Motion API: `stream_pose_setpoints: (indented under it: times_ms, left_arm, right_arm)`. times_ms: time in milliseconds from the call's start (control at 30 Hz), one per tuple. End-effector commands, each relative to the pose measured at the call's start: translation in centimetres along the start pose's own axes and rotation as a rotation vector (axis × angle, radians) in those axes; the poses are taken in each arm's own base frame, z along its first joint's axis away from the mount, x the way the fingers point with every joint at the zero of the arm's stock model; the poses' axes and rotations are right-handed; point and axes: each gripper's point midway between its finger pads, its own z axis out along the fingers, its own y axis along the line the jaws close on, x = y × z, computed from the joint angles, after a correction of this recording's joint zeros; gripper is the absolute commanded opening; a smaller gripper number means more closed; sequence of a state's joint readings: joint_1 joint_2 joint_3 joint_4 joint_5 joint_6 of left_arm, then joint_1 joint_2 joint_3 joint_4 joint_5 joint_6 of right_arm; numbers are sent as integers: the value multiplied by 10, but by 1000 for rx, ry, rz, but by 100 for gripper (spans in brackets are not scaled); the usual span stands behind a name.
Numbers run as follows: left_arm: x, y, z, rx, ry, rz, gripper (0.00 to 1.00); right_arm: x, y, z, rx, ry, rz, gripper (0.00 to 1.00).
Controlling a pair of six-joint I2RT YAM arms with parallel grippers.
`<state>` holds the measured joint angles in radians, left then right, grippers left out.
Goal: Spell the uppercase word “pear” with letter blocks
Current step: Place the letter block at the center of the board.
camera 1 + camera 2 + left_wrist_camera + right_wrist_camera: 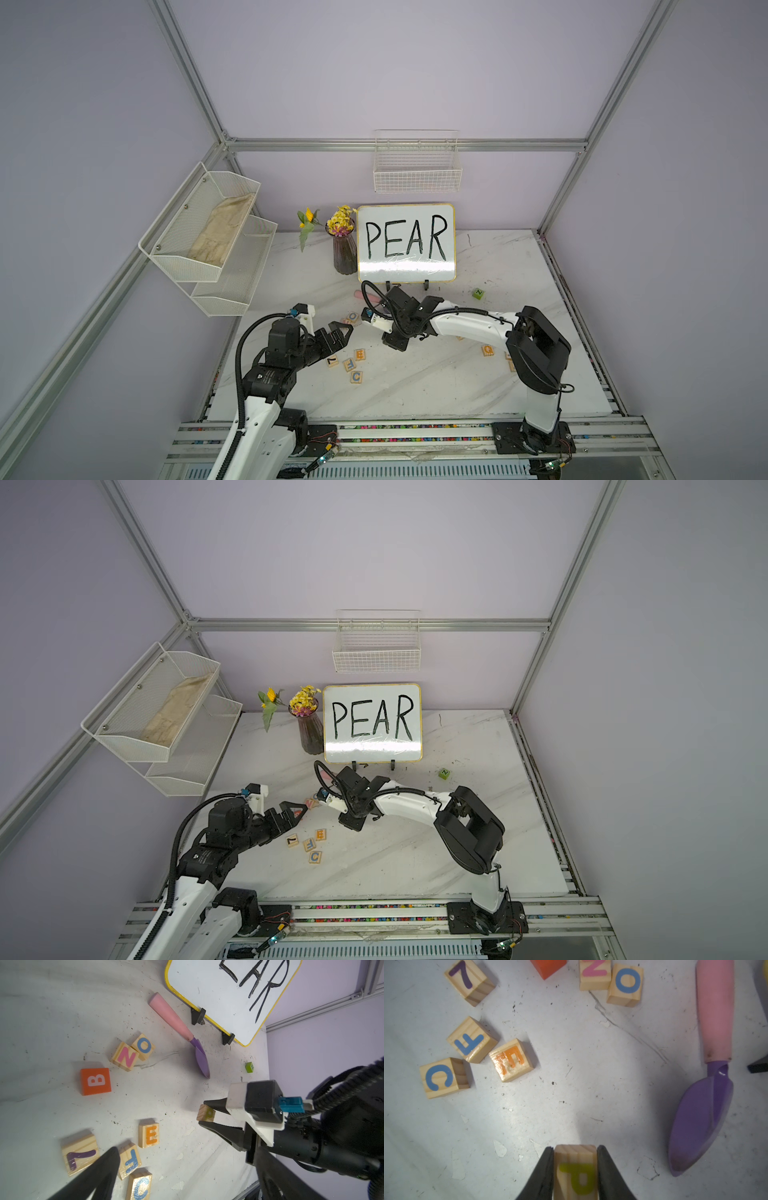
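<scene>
My right gripper (pixel 575 1148) is shut on the P block (pixel 576 1172), a pale wooden cube with a yellow P. The left wrist view also shows that block (pixel 206 1113) pinched between the right gripper's black fingers (pixel 216 1105), low over the marble table. The E block (pixel 360 354), orange-lettered, lies flat on the table beside the blue F block (pixel 472 1040). My left gripper (pixel 186 1149) stands open and holds nothing, just behind the F block (pixel 129 1160) and the 7 block (pixel 80 1154). I cannot make out the A and R blocks.
Around the E block lie a C block (pixel 140 1185), N (pixel 124 1056) and O (pixel 143 1046) blocks and an orange B block (pixel 95 1081). A pink-handled purple trowel (pixel 172 1016) lies before the PEAR board (pixel 406 243). A vase (pixel 344 253), green cube (pixel 478 293) and Q block (pixel 487 350) also stand here.
</scene>
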<state>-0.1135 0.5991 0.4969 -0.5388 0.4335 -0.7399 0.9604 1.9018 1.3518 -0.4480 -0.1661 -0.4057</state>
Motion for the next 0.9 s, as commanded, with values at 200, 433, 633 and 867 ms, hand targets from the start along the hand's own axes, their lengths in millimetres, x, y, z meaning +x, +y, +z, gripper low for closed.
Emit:
stream_pose_setpoints:
  times_ms: [200, 433, 633, 867]
  left_arm:
    - [4, -10, -4, 69, -7, -17, 100]
    - [5, 1, -7, 7, -10, -61, 100]
    - [6, 5, -7, -9, -20, -79, 100]
    - [7, 10, -6, -26, -17, -86, 100]
  right_arm:
    - [2, 14, 12, -40, -5, -66, 26]
    - [4, 21, 25, -59, 0, -75, 26]
    - [9, 23, 35, -54, 15, -90, 26]
    - [13, 23, 40, -50, 22, -94, 27]
